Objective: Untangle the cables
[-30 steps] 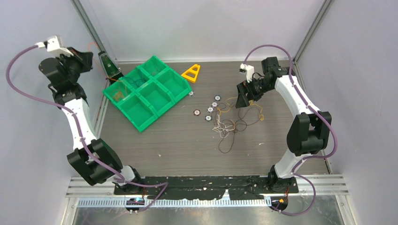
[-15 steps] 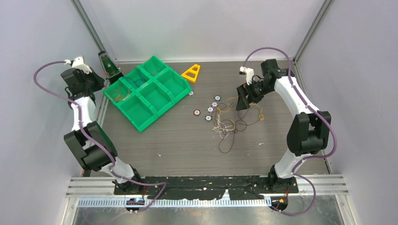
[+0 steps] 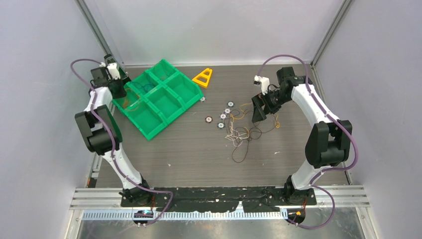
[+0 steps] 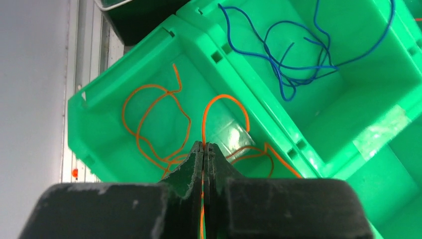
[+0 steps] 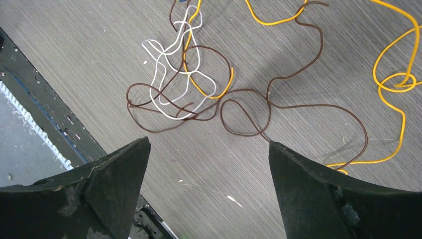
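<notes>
A tangle of thin cables (image 3: 244, 130) lies on the table right of centre. The right wrist view shows dark brown (image 5: 293, 105), white (image 5: 169, 82) and yellow (image 5: 398, 82) cables looping over each other. My right gripper (image 3: 258, 113) is open and empty just above and right of the tangle (image 5: 209, 144). My left gripper (image 3: 121, 90) is over the back-left compartment of the green bin (image 3: 149, 130). In the left wrist view it (image 4: 204, 145) is shut on an orange cable (image 4: 226, 97) that loops into that compartment. A blue cable (image 4: 293, 55) lies in the neighbouring compartment.
Several small round discs (image 3: 222, 116) lie left of the tangle. A yellow triangular piece (image 3: 203, 77) sits beside the bin. A dark green object (image 3: 112, 64) stands at the back-left corner. The enclosure walls stand close on both sides.
My left arm has swung from high at the far left down to the bin's back-left compartment, carrying the orange cable. My right gripper has shifted slightly nearer the tangle.
</notes>
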`<state>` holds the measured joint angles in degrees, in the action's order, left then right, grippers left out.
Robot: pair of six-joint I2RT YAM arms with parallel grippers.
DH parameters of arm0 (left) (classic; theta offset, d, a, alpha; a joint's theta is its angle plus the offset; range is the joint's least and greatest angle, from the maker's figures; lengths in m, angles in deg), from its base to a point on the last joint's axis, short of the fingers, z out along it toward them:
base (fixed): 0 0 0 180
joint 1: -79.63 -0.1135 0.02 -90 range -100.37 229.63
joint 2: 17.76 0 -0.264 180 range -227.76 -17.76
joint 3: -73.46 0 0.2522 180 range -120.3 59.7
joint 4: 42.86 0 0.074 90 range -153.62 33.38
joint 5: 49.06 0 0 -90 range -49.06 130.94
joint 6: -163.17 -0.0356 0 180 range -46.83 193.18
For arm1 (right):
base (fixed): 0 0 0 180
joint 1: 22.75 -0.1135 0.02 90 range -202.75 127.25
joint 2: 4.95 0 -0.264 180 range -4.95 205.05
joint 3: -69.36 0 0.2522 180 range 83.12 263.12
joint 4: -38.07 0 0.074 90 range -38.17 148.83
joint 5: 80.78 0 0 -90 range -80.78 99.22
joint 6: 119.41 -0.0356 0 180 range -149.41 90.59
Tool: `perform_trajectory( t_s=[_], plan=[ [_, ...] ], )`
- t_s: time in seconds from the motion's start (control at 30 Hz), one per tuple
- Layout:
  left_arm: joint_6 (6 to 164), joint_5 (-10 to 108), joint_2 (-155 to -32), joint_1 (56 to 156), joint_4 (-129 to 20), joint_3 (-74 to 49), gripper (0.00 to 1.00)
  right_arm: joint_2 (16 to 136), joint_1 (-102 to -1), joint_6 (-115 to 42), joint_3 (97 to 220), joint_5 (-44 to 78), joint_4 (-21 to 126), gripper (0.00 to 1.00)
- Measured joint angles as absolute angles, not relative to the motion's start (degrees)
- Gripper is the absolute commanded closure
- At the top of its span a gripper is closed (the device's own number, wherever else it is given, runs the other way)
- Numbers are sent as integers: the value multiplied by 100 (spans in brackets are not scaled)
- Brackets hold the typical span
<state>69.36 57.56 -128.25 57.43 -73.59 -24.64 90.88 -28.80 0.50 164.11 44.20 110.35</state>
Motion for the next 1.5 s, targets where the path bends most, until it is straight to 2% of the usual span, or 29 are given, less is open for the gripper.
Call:
perform_trajectory(
  t_s=[0.17, 0.27, 0.43, 0.6, 0.8, 0.97, 1.27, 1.4, 1.5],
  plan=[
    [6665, 5393, -13466, 5846, -8096, -3449, 69, 9020, -2880, 50, 16371, 4381, 11049, 5],
    [6551, 5332, -13457, 5833, -8336, -3557, 56, 9018, -2880, 48, 16341, 4379, 11049, 5],
    [6381, 5304, -13201, 5776, -8784, -3565, 48, 9018, -2880, 48, 16315, 4381, 11062, 5],
    [5948, 6069, -12353, 5575, -9191, -3480, 49, 9018, -2880, 48, 16315, 4385, 11062, 4],
    [4853, 7124, -11352, 5568, -10345, -3541, 50, 9018, -2880, 50, 16293, 4434, 11060, 5],
    [4899, 7210, -11490, 5802, -10524, -3229, 50, 9018, -2880, 48, 16275, 4479, 11057, 4],
    [5415, 6561, -12240, 6180, -10378, -3019, 57, 9018, -2880, 48, 16275, 4512, 11057, 4],
    [5550, 6283, -12596, 6182, -10371, -3262, 66, 9018, -2880, 46, 16271, 4510, 11060, 4],
    [5653, 6102, -12808, 6182, -10354, -3465, 81, 9018, -2880, 46, 16271, 4510, 11060, 4]
  ],
)
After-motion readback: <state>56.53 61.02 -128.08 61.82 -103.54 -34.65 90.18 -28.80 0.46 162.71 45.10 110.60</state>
